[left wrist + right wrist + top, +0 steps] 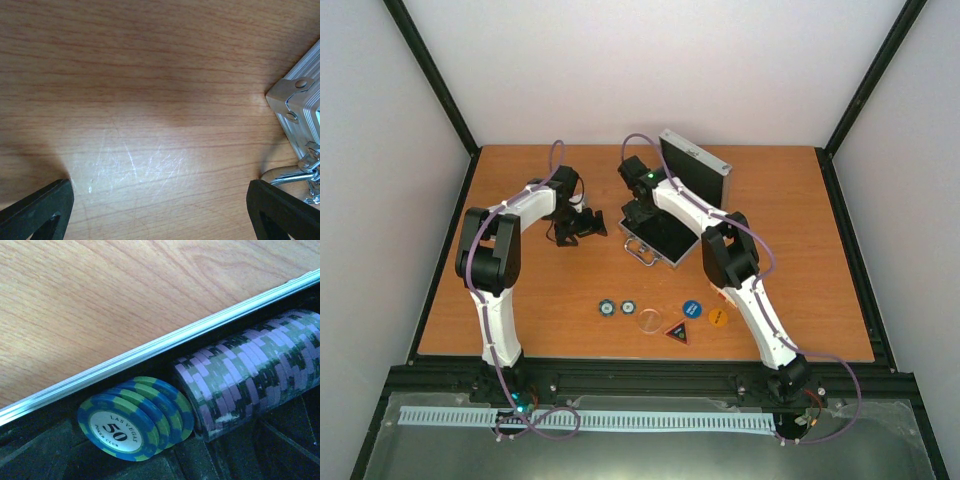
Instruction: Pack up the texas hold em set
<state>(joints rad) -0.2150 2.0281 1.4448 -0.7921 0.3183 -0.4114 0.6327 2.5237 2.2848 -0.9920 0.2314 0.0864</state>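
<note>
Racked chips [235, 375] sat in the open case [670, 240], where my right hand [642, 215] reached; its grip was open. Two loose chips [607, 307] and the buttons [691, 309] lay unpacked in front of the case, and my left hand [575, 228] hung beside it, spread wide.

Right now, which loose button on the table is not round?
The dark, red-edged triangular button, between the clear disc and the orange disc; every other button is round.

Robot lab test cell, plain white walls [650, 70], black frame posts [432, 75], wooden table [790, 250], 2 bolted arms [492, 300]
</note>
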